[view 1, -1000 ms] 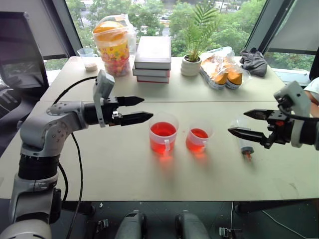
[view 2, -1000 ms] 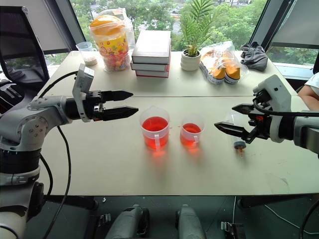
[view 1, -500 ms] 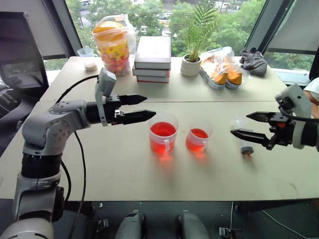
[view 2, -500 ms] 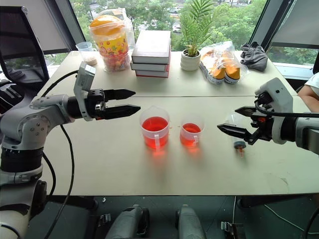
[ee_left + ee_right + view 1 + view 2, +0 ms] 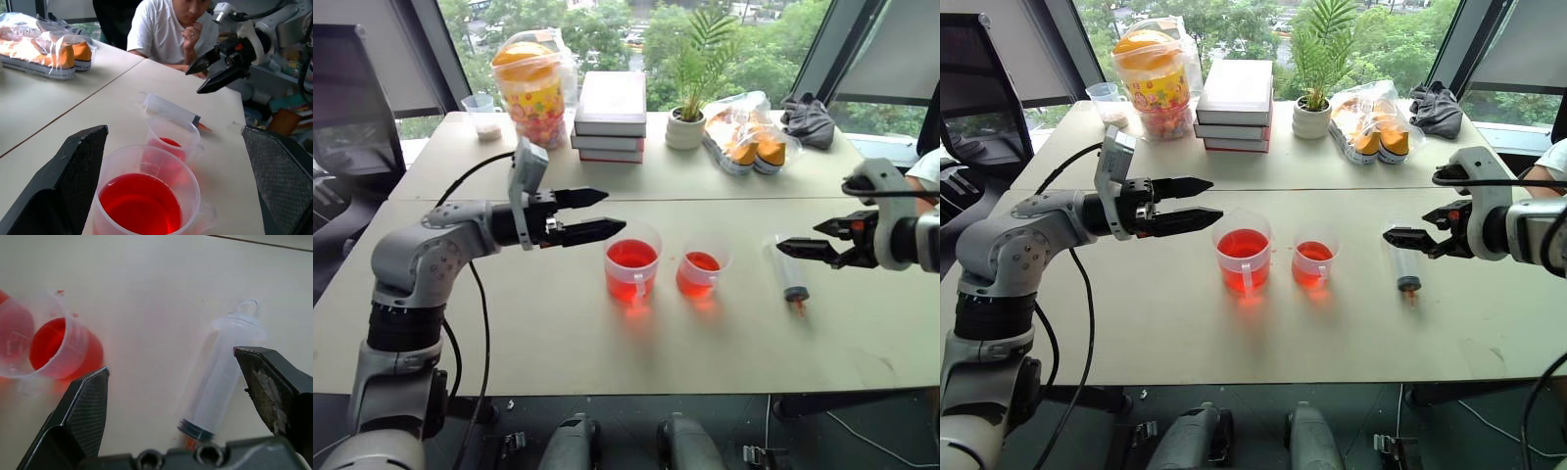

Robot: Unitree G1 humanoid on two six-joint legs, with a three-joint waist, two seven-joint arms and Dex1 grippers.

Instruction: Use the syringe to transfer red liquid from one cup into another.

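Two cups [image 5: 632,265] of red liquid bear no readable labels.

My head pair: high, facing forward-down over the table [image 5: 607,343]. My wrist cameras: low, close; both share the smaller cup [image 5: 172,142] and syringe [image 5: 220,382].

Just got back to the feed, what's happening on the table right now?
Nothing is picked up yet. The syringe lies flat on the table, apart from the two cups. The right tool hangs open just over it, lined up for a grasp. The left tool is open too, hovering beside the larger cup, not touching it. Both that cup and the smaller cup hold red liquid. A person sits watching at the table's right end.
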